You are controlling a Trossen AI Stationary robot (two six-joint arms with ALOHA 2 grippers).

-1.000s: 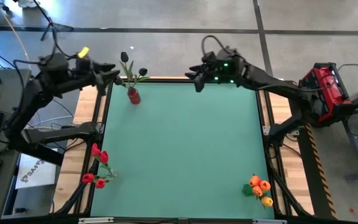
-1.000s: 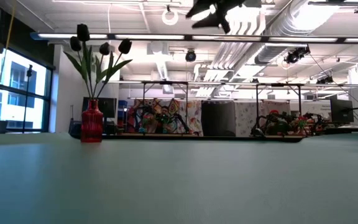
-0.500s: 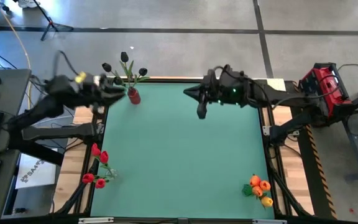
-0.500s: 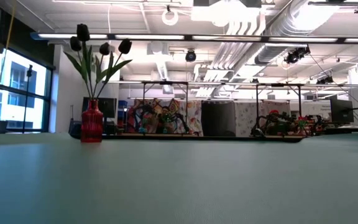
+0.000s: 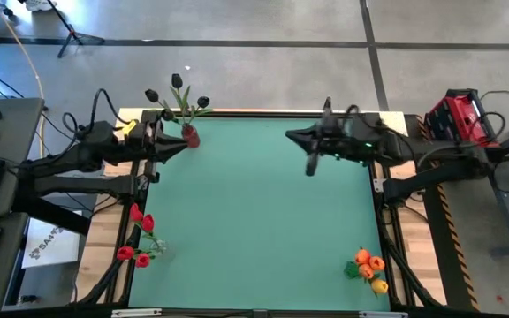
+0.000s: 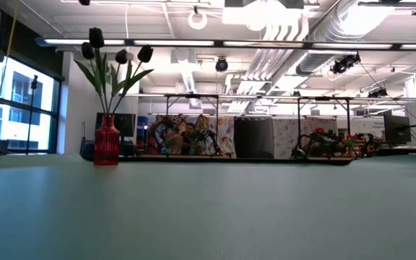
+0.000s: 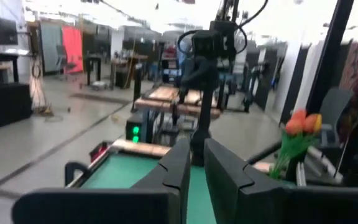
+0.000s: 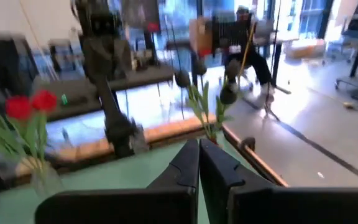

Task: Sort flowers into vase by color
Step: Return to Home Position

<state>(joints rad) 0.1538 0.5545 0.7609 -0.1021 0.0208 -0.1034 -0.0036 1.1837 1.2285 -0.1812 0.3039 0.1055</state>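
Observation:
Several black tulips stand with their stems in a small red vase at the table's far left; they also show in the low view. Red tulips stand at the near left and orange tulips at the near right. My left gripper is shut and empty above the table's left edge, just beside the red vase. My right gripper is shut and empty above the far right part of the table.
The green table top lies between the three bunches. The left wrist view shows the right arm and the orange tulips. The right wrist view shows the left arm, the red tulips and the black tulips.
My left gripper has come down and toward the table's near edge, ending beside the red vase. My right gripper has drawn back toward the table's right and near edges and has left the low view's top. The flowers have kept still.

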